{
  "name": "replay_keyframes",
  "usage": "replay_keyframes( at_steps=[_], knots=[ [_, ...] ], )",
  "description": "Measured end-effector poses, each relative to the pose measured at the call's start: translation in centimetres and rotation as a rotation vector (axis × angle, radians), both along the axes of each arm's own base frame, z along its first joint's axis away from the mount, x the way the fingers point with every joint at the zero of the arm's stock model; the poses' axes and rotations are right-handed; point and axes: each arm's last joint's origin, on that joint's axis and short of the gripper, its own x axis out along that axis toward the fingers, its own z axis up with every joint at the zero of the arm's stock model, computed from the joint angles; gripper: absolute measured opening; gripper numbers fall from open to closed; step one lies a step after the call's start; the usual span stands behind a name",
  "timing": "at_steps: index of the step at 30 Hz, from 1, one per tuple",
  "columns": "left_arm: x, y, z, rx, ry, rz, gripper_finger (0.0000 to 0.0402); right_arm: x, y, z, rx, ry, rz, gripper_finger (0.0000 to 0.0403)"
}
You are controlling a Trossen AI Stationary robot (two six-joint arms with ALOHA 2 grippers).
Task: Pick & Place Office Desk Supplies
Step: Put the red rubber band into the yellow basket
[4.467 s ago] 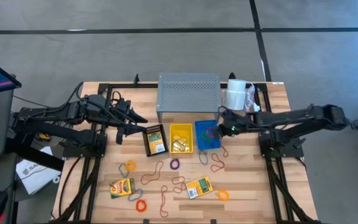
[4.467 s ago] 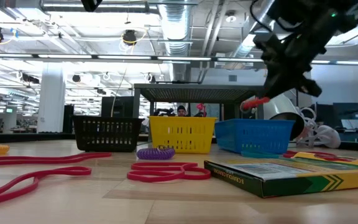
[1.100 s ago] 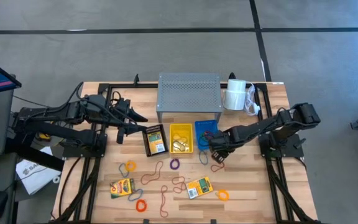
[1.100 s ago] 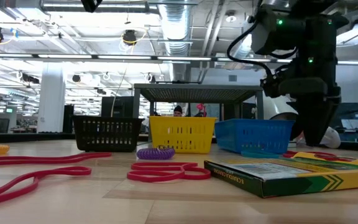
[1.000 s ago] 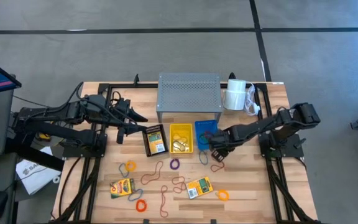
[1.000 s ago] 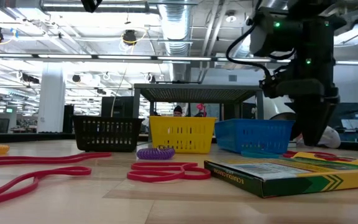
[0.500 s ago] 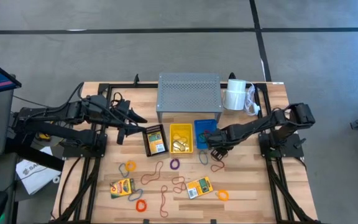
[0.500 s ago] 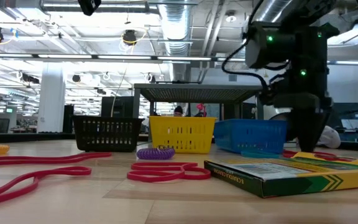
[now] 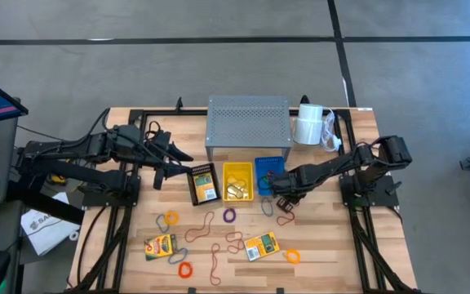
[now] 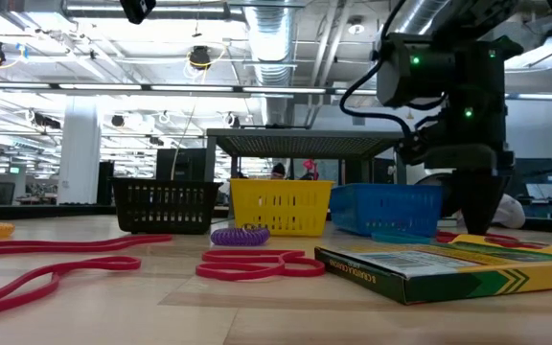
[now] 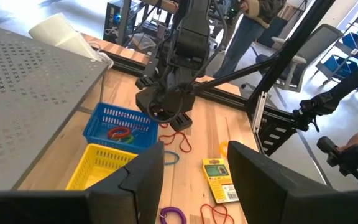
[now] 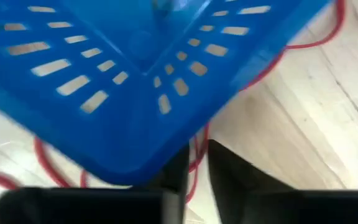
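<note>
The right gripper [image 12: 194, 163] is nearly closed around a red band [image 12: 196, 144] beside the blue basket [image 12: 135, 81], which hides the contact. The left gripper [image 11: 191, 180] is held spread.

Three little baskets sit in a row: one black [image 9: 203, 183], one yellow [image 9: 237, 180], one blue [image 9: 268, 168]. Two crayon boxes [image 9: 160, 245] lie on the table (a third rests in the black basket).
</note>
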Motion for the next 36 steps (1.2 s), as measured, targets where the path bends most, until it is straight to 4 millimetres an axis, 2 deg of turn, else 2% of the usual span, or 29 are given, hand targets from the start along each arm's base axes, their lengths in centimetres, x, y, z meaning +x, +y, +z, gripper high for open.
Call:
replay_keyframes(
  at_steps=[2, 10, 15, 24, 31, 36],
  knots=[
    [0.0, 0.0, 0.0, 0.001, 0.000, 0.000, 0.0172, 0.0, 0.1, 0.0, 0.004, -0.001, 0.019, 0.0009],
    [0.0, 0.0, 0.0, 0.001, 0.000, 0.000, 0.0172, -0.1, 0.3, 0.1, 0.032, -0.006, 0.024, 0.0004],
    [0.0, 0.0, 0.0, 0.001, 0.000, -0.001, 0.0172, -0.6, 0.7, 1.1, 0.067, -0.023, 0.010, 0.0002],
    [0.0, 0.0, 0.0, 0.001, 0.000, -0.002, 0.0172, -3.1, 1.9, 5.8, 0.102, -0.145, 0.000, 0.0001],
    [0.1, 0.0, 0.0, 0.034, -0.002, -0.011, 0.0172, -5.8, 2.8, 10.5, 0.213, -0.389, -0.053, 0.0000],
    [1.5, 0.0, -0.2, 0.087, -0.019, -0.027, 0.0172, -6.5, 3.0, 13.3, 0.285, -0.635, -0.074, 0.0000]
  ],
)
